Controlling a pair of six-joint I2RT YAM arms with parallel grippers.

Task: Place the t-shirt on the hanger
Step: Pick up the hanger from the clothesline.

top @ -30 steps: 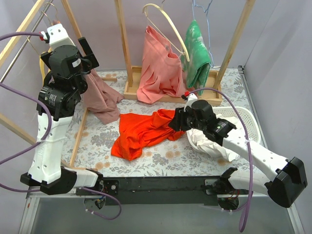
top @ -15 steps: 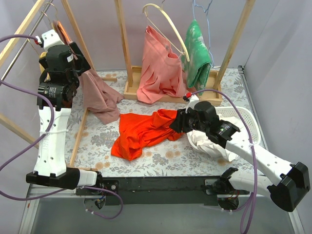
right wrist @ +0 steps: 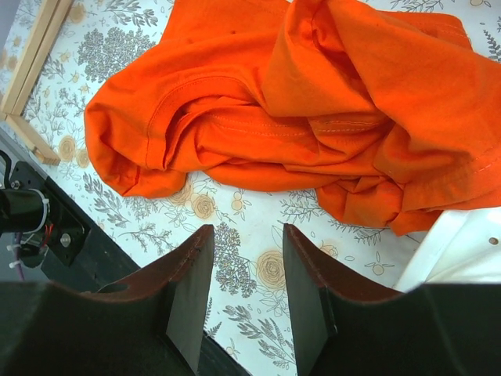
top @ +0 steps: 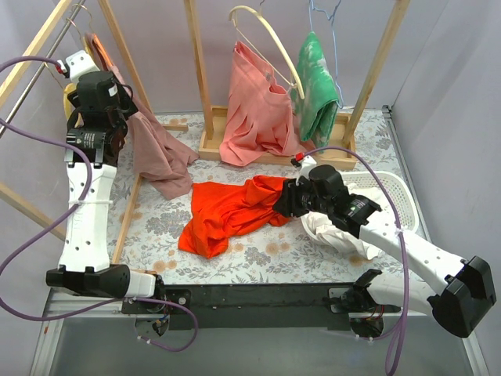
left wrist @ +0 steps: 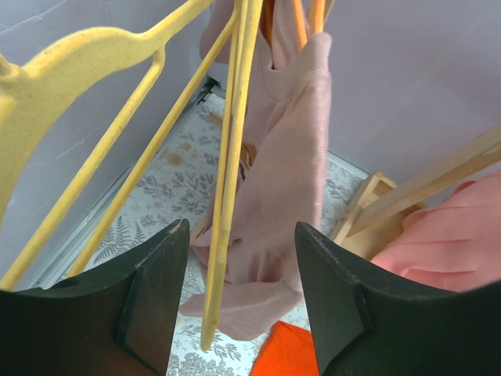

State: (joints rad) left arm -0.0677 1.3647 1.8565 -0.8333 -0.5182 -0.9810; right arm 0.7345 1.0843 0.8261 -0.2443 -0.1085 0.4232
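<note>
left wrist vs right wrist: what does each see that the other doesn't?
Left wrist only: yellow hangers, dusty-pink garment hanging beside them. Right wrist only: white cloth, most of the crumpled t-shirt. Both: floral tablecloth, some t-shirt (just a sliver for left wrist), left tool and right tool each open.

High overview and close right-wrist view share t-shirt (top: 227,213).
</note>
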